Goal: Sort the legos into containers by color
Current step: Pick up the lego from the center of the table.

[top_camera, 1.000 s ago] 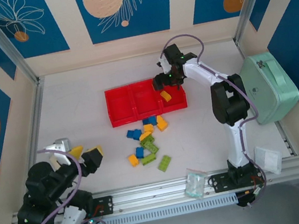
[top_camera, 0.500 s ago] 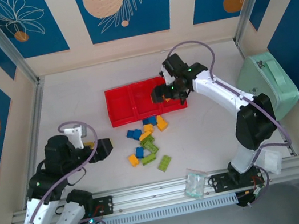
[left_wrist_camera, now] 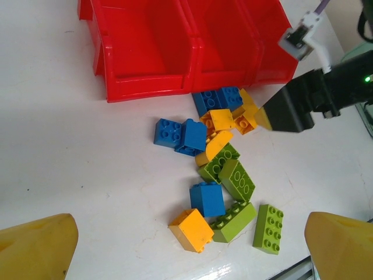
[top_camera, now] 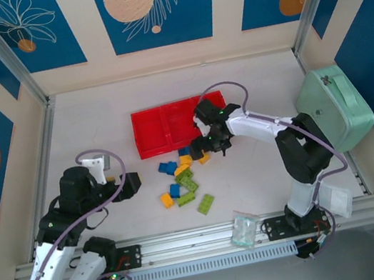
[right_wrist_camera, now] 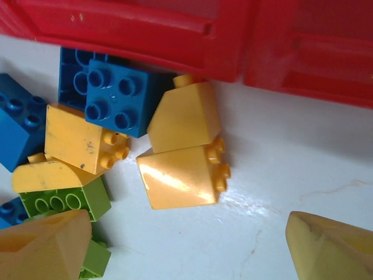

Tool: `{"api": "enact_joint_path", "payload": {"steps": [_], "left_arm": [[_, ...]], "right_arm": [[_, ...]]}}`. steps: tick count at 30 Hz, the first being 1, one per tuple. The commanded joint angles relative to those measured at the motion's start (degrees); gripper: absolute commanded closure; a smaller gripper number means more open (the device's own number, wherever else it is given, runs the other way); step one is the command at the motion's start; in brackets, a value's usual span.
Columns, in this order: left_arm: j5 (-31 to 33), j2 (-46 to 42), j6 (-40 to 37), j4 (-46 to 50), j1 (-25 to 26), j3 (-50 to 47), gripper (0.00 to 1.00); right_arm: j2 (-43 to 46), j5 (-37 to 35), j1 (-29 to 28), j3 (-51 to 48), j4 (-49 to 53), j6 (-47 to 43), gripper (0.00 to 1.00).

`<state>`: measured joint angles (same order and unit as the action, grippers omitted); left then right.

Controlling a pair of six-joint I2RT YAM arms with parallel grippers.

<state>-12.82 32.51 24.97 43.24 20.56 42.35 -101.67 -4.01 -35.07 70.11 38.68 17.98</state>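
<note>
The legos (top_camera: pixel 185 176) lie in a loose pile of blue, lime green and orange-yellow bricks on the white table, just in front of the red three-compartment tray (top_camera: pixel 150 128). My right gripper (top_camera: pixel 209 145) hangs open over the pile's far end, close to the tray's front wall (right_wrist_camera: pixel 175 41). Two orange bricks (right_wrist_camera: pixel 180 178) lie just ahead of its fingertips (right_wrist_camera: pixel 46 248), and nothing is between them. My left gripper (top_camera: pixel 124 186) stands open to the left of the pile. An orange brick (left_wrist_camera: pixel 192 229) and green bricks (left_wrist_camera: pixel 236 219) lie beyond its empty fingers (left_wrist_camera: pixel 35 248).
A mint green case (top_camera: pixel 334 110) with a handle stands at the right wall, behind the right arm. A small clear bag (top_camera: pixel 245 231) lies on the front rail (top_camera: pixel 190 239), and another (top_camera: pixel 335 199) by the right arm's base. Walls close in the table's left, back and right.
My right gripper has come from above the tray's right compartment down to the pile in front of the tray, without the orange brick it carried. The left arm swung in towards the pile, then held still.
</note>
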Motion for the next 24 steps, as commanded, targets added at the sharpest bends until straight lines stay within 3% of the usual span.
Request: {"api": "enact_joint_path", "payload": {"steps": [1, 21, 24], "left_arm": [[0.34, 0.83, -1.64, -0.97, 0.28, -0.46, 0.01], [1.88, 1.5, -1.05, -0.09, 0.35, -0.06, 0.01], [2.18, 1.19, -1.11, -0.09, 0.28, -0.06, 0.01]], "right_arm": [[-2.94, -2.06, -1.69, 2.31, 0.5, -5.13, 0.14], [-9.07, -10.2, -4.52, 5.27, 3.63, -10.24, 0.32], [-9.23, -10.78, -4.9, 5.15, 3.42, -10.2, 0.38]]}}
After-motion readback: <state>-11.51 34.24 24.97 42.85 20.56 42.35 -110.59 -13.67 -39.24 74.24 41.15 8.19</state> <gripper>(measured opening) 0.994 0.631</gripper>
